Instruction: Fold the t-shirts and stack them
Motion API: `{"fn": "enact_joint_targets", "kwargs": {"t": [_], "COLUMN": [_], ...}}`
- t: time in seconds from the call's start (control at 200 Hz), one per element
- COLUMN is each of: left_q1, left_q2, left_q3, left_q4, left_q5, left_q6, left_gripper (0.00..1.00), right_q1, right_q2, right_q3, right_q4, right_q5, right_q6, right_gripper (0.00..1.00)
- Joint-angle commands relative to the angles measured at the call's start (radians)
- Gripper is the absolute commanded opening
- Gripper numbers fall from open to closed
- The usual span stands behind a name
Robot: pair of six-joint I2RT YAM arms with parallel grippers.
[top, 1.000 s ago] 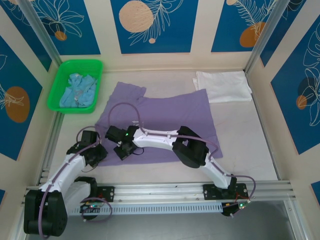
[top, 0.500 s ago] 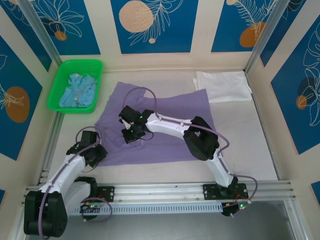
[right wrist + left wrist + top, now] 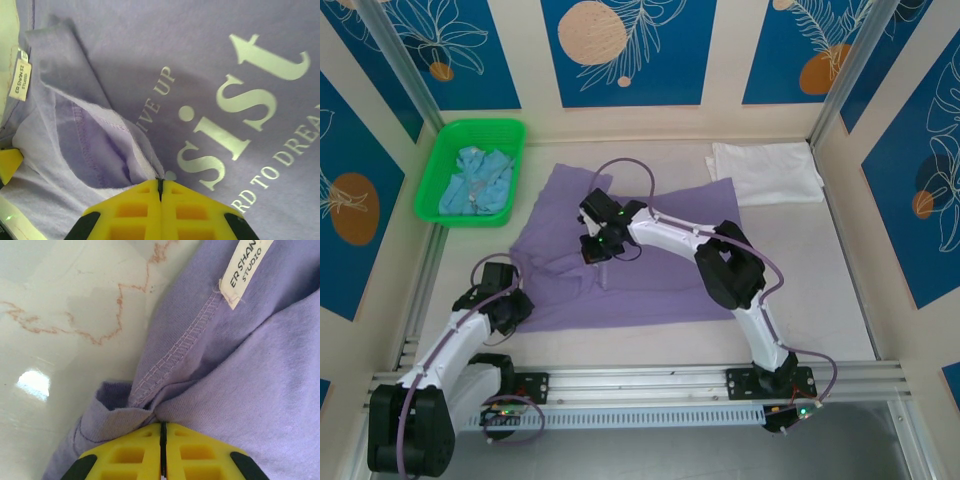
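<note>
Moved: the right claw [image 3: 598, 248] has travelled from near the front edge out toward the middle of the lavender t-shirt [image 3: 640, 290], drawing cloth with it; the left arm has held its place.
Left claw [image 3: 517, 302]: nearest the bases, at the shirt's near-left corner. In the left wrist view its yellow fingers [image 3: 130, 460] are pressed together, and a bunched fold of lavender hem meets their tips, so it seems to be pinching that edge.
Near-left corner: a stitched seam runs up from the left claw [image 3: 162, 426] to a white sewn label [image 3: 245, 265]; pale, veined worktop [image 3: 60, 300] lies bare just beside the cloth.
Right claw, close up: its yellow fingers [image 3: 125, 210] are closed tight on a raised fold of the same shirt at the tips [image 3: 160, 181]. The fold stands open like a pocket to the left, with the sewn label [image 3: 20, 80] farther left.
Lettering [image 3: 240, 100]: white print lies flat on the shirt's chest just right of the pinched fold.
Lavender t-shirt, whole: spread across the middle of the worktop [image 3: 820, 290], wrinkled on its left half and smoother on the right.
Green basket [image 3: 430, 190]: far left corner, holding the crumpled light blue t-shirt [image 3: 475, 180].
White t-shirt [image 3: 770, 172]: folded flat at the far right, its near-left corner just beside the lavender cloth.
</note>
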Motion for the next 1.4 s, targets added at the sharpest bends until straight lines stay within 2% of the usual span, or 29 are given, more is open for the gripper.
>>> {"fn": "enact_joint_targets", "kwargs": {"t": [0.0, 0.245, 0.3, 0.335, 0.465, 0.605, 0.935, 1.135, 1.27, 1.395], "left_q1": [0.013, 0.012, 0.012, 0.012, 0.013, 0.012, 0.012, 0.004, 0.002, -0.012], "left_q2": [-0.020, -0.029, -0.031, -0.032, -0.037, -0.047, -0.138, -0.212, -0.167, -0.024], "left_q3": [-0.018, -0.020, -0.021, -0.021, -0.022, -0.021, 0.005, 0.099, 0.256, 0.409], "left_q4": [-0.042, -0.048, -0.048, -0.050, -0.053, -0.056, -0.118, -0.161, -0.178, -0.172], "left_q5": [-0.032, -0.037, -0.038, -0.038, -0.041, -0.045, -0.107, -0.086, -0.040, 0.109], "left_q6": [-0.009, -0.013, -0.012, -0.013, -0.016, -0.016, -0.033, -0.027, 0.012, 0.096], "left_gripper": [0.09, 0.09, 0.09, 0.09, 0.09, 0.10, 0.11, 0.20, 0.26, 0.30], "right_q1": [-0.026, -0.081, -0.091, -0.097, -0.126, -0.170, -0.161, -0.172, -0.196, -0.179], "right_q2": [-0.019, 0.006, 0.009, 0.012, 0.010, -0.060, -0.371, -0.605, -0.713, -0.771], "right_q3": [-0.015, -0.041, -0.050, -0.053, -0.084, -0.169, -0.477, -0.725, -0.821, -0.918], "right_q4": [0.004, 0.017, 0.021, 0.017, 0.011, 0.068, 0.256, 0.316, 0.274, 0.311], "right_q5": [-0.040, -0.067, -0.076, -0.075, -0.060, -0.062, -0.033, 0.039, 0.087, 0.027], "right_q6": [0.020, 0.092, 0.115, 0.129, 0.191, 0.249, 0.238, 0.247, 0.265, 0.308], "right_gripper": [0.00, 0.00, 0.03, 0.07, 0.32, 0.45, 0.47, 0.54, 0.56, 0.56]}}
